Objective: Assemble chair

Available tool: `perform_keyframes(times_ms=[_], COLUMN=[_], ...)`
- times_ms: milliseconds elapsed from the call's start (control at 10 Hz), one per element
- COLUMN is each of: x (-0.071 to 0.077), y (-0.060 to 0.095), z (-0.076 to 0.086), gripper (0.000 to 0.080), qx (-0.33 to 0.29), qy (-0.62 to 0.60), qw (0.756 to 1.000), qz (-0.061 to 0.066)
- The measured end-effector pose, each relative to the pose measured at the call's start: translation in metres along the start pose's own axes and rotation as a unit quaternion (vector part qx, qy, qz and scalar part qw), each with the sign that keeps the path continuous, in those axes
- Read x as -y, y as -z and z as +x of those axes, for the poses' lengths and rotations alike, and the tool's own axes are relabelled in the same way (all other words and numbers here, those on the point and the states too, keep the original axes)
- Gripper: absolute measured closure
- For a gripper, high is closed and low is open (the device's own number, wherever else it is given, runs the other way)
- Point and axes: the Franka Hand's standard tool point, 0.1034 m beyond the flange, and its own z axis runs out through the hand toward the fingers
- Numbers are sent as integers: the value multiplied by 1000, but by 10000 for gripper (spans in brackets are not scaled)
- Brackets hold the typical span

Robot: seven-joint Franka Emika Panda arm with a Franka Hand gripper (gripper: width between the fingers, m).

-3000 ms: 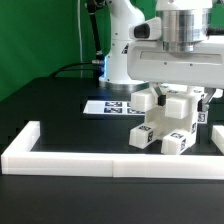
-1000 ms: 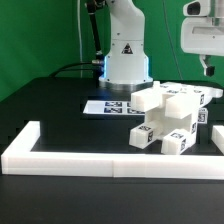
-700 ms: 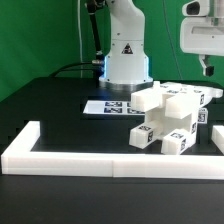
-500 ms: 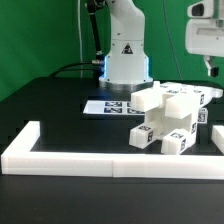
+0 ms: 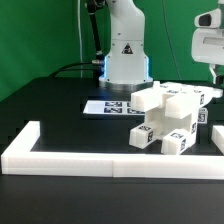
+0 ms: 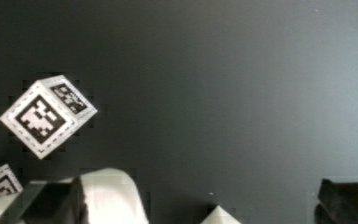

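Here, blocky matte-white chair [image 5: 168,118] on black table [image 5: 60,108].

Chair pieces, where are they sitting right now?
In the exterior view, the chair pieces sit clustered on the black table toward that view's right, just behind the white border rail and right of the marker board.

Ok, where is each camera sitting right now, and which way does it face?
Exterior view: off the arm, low in front of the table, facing across the border rail and chair pieces toward the robot base; the open gripper hangs at that view's upper right.
Wrist view: on the wrist, looking down at the black table and a tagged white piece; dark fingertips show at the frame's edge.
Shared: the table and tagged white chair pieces; which piece matches, I cannot tell.
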Motion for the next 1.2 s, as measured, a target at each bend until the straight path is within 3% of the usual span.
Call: perform_keyframes(times_ms=[800,1200], x=[10,4], y=[-11,-20], z=[-18,-21], gripper=[150,150], qx=[4,5], qy=[12,18], qw=[1000,1000], qz=[-4,-11])
